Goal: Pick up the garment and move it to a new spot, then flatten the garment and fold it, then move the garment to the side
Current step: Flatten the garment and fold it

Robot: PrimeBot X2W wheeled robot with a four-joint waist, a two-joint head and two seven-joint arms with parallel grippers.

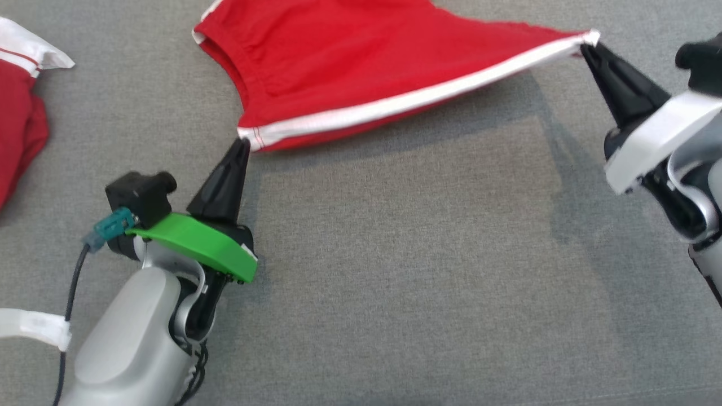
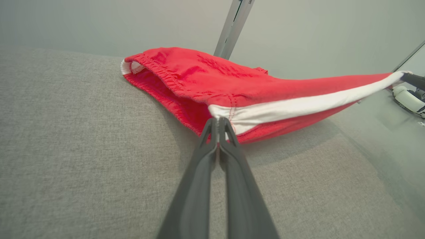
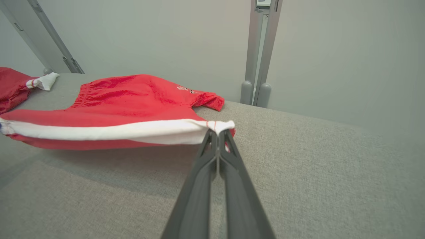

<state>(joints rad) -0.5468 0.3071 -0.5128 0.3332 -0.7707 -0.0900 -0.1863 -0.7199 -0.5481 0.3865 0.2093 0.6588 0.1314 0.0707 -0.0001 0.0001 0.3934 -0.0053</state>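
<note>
The garment [image 1: 350, 62] is red with a white stripe along its near edge, and it looks like a pair of shorts with an elastic waistband. That striped edge is stretched taut and raised off the grey surface between both grippers. My left gripper [image 1: 242, 142] is shut on the stripe's left corner, seen up close in the left wrist view as the garment [image 2: 232, 89] pinched at the left gripper [image 2: 218, 120]. My right gripper [image 1: 586, 48] is shut on the right corner; the right wrist view shows the garment [image 3: 132, 99] held at the right gripper [image 3: 217, 132]. The far part rests on the surface.
A second red and white garment [image 1: 20, 113] lies at the left edge of the grey fabric surface [image 1: 395, 282]. Metal frame posts [image 3: 257, 53] stand behind the surface against a pale wall.
</note>
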